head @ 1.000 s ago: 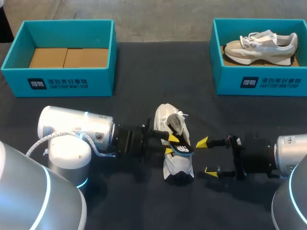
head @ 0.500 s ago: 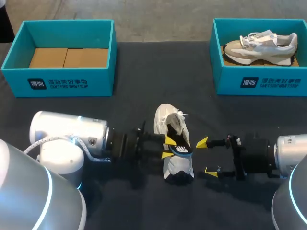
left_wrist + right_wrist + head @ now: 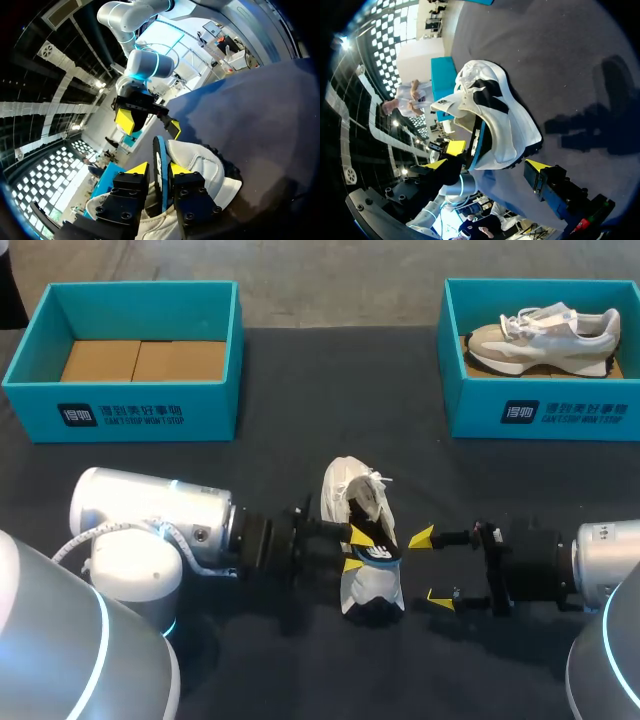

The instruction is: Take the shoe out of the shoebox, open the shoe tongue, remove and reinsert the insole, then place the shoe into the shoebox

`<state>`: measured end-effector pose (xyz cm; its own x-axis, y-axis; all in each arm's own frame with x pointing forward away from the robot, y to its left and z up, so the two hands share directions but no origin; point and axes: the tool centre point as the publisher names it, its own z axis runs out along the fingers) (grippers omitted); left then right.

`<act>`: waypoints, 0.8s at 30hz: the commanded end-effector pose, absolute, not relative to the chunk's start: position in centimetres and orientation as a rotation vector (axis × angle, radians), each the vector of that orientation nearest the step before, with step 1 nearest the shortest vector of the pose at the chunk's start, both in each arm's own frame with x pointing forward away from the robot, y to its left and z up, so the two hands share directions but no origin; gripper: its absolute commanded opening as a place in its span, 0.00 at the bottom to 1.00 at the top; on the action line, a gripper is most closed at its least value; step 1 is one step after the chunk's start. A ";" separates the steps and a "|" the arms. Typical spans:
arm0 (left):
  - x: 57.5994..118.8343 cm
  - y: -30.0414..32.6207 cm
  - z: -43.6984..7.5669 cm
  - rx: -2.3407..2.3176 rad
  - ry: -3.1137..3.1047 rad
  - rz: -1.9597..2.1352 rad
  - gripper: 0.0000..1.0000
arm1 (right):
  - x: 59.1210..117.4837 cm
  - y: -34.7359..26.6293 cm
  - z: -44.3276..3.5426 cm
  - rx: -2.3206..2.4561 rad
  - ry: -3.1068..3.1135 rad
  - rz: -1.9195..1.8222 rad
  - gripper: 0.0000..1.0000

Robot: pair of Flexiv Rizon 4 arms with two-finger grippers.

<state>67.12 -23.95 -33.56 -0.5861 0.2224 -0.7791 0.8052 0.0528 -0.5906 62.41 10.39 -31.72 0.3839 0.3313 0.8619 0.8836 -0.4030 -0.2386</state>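
Two arms flank the shoe (image 3: 365,585) lying mid-table (image 3: 300,390). My left gripper (image 3: 355,548) is clenched on the insole (image 3: 380,553), edge-up at the collar, likely for pulling out. My right gripper (image 3: 432,566) hangs released just beside the heel. The near shoebox (image 3: 130,415) is well apart, so there is room to withdraw leftward.

left arm (image 3: 150,515): white, blue ring, white cable | right gripper (image 3: 430,567): black, yellow-tipped jaws

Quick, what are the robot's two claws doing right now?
Left gripper: shut on the insole sticking out of the shoe.
Right gripper: open, holding nothing.
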 end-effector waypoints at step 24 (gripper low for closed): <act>69.8 -23.5 -37.1 1.030 1.893 -1.456 0.00 | 62.3 10.4 -31.6 -1.926 -1.046 -0.970 1.00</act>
<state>69.34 -23.04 -36.42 -0.5662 0.2440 -0.7873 0.8233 0.1224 -0.5542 62.41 10.40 -31.72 0.3839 0.3313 0.8619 0.8836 -0.4030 -0.2386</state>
